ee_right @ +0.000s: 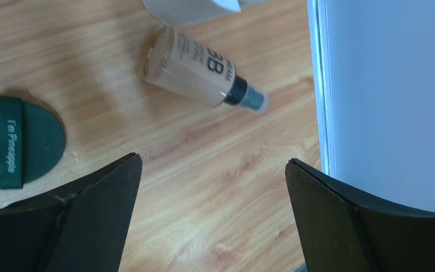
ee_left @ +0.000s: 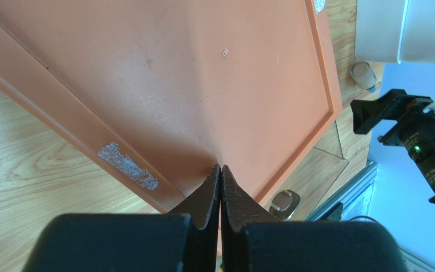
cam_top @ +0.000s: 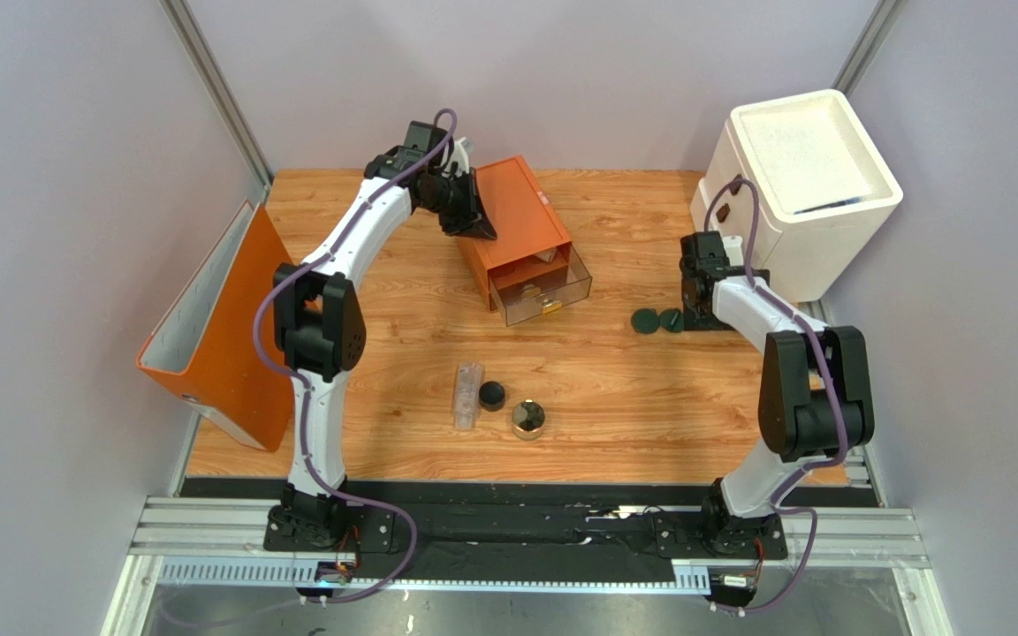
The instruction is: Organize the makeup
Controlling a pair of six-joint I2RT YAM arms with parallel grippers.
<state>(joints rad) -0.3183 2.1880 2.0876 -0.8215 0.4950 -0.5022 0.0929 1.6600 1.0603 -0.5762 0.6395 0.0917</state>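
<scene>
The clear tube (cam_top: 469, 395), the black round pot (cam_top: 491, 394) and the gold-rimmed jar (cam_top: 528, 420) lie together at the near middle of the table. Two dark-green discs (cam_top: 657, 319) lie just left of my right gripper (cam_top: 702, 308). In the right wrist view my right gripper (ee_right: 211, 170) is open and empty over bare wood, with one green disc (ee_right: 15, 141) to its left and the tan tube with dark cap (ee_right: 194, 65) lying ahead. My left gripper (cam_top: 469, 215) is shut and empty, its tips (ee_left: 220, 168) on the lid of the orange two-drawer box (ee_left: 203, 85).
The orange box (cam_top: 517, 212) has its lower clear drawer (cam_top: 548, 285) pulled open with a gold item (ee_left: 285, 202) inside. The big white cabinet (cam_top: 807, 186) stands at the back right, close to my right arm. An orange bin (cam_top: 216, 331) leans at the left edge.
</scene>
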